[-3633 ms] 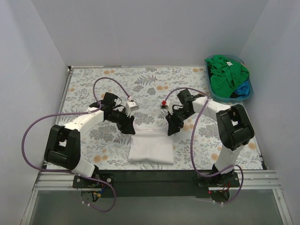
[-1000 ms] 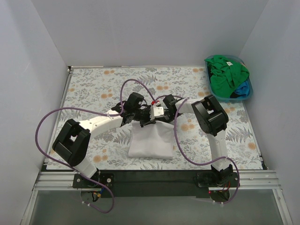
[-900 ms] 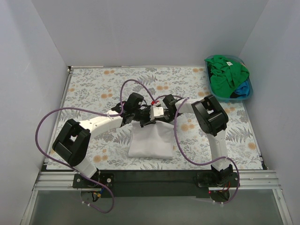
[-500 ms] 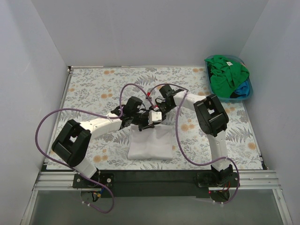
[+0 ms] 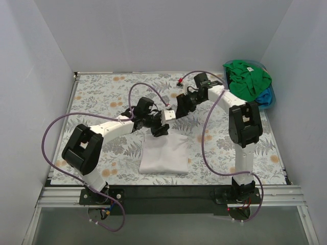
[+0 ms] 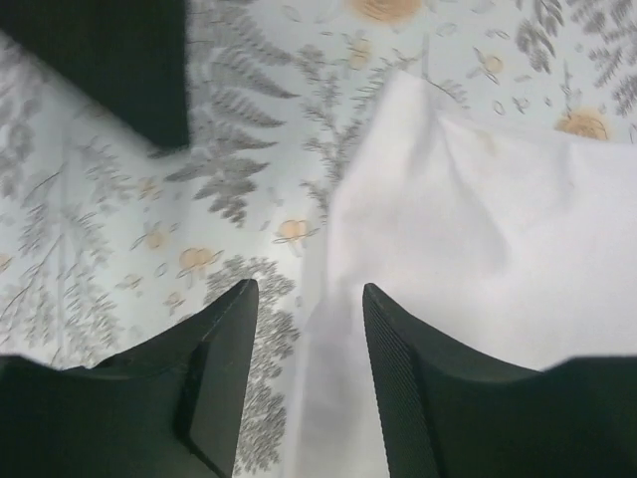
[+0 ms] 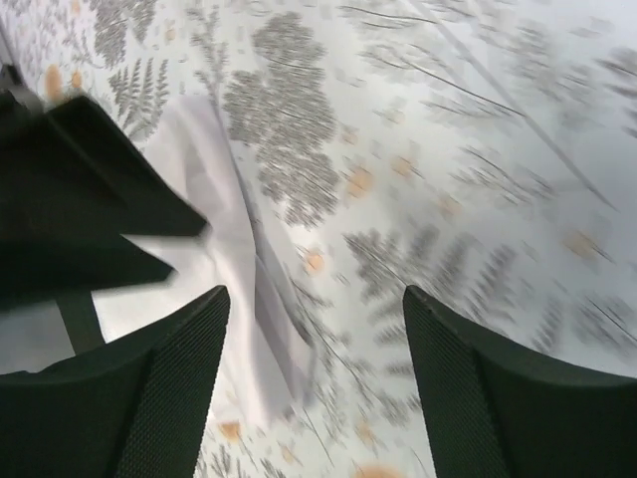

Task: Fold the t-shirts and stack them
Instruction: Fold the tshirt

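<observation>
A white t-shirt (image 5: pixel 164 153) lies folded into a rectangle on the floral cloth, near the front middle. My left gripper (image 5: pixel 159 127) is open and empty, low over the middle of the shirt's far edge. In the left wrist view the gripper (image 6: pixel 304 294) straddles the edge of the white t-shirt (image 6: pixel 478 219). My right gripper (image 5: pixel 181 106) is open and empty, above the cloth behind the shirt. The right wrist view shows this gripper (image 7: pixel 314 299) wide open, with the white t-shirt (image 7: pixel 214 189) to its left. A green t-shirt (image 5: pixel 245 79) and a blue t-shirt (image 5: pixel 264 97) lie crumpled in a bin.
The blue plastic bin (image 5: pixel 272 104) stands at the back right corner. White walls close in the floral table cloth (image 5: pixel 102 92) on three sides. Purple cables loop over both arms. The left arm's dark gripper body (image 7: pixel 80 199) shows in the right wrist view.
Both grippers were at the shirt's far edge. The right gripper has since lifted off and swung back and right. The left gripper is by the middle of the far edge, open.
</observation>
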